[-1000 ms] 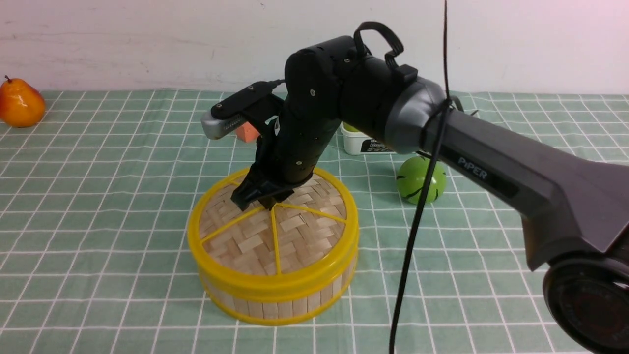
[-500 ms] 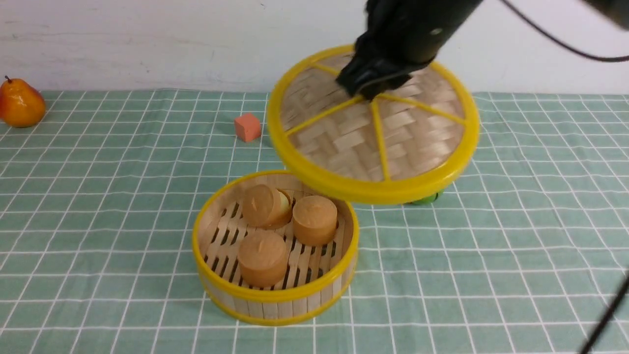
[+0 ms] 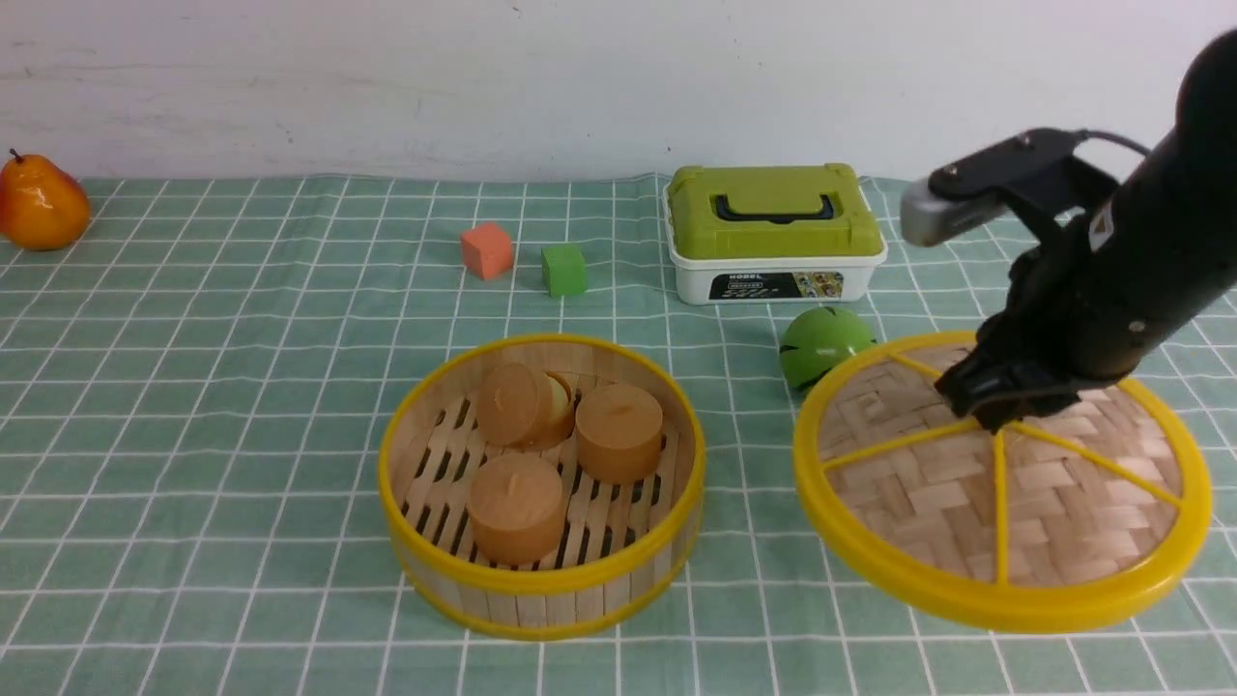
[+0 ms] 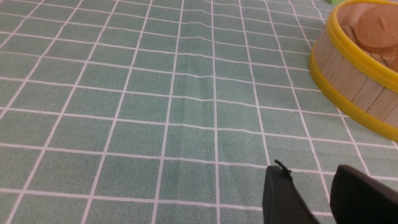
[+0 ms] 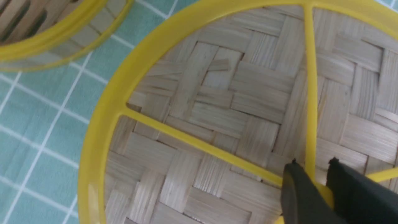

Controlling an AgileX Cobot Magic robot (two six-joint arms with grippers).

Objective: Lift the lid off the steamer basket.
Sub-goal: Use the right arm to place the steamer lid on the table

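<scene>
The steamer basket (image 3: pixel 541 580) stands uncovered in the middle of the table, with three brown round buns (image 3: pixel 515 503) on its slatted floor. The lid (image 3: pixel 1015 503) is to its right, low over the cloth and tilted toward me; I cannot tell if it touches the table. My right gripper (image 3: pixel 1000 418) is shut on the lid's yellow centre knob. The right wrist view shows the gripper (image 5: pixel 314 161) with the knob between its jaws, the lid (image 5: pixel 217 109) and the basket's rim (image 5: pixel 56 37). My left gripper (image 4: pixel 308 168) is open and empty over bare cloth, apart from the basket's wall (image 4: pixel 351 84).
A white box with a green top (image 3: pixel 773 232) stands at the back. A green ball (image 3: pixel 821 343) lies just behind the lid's far edge. An orange cube (image 3: pixel 486 249) and a green cube (image 3: pixel 563 269) sit behind the basket. A pear (image 3: pixel 41 203) is at the far left.
My right gripper lifted the lid off the basket, carried it up and to the right, then lowered it beside the basket. The buns came into view.
</scene>
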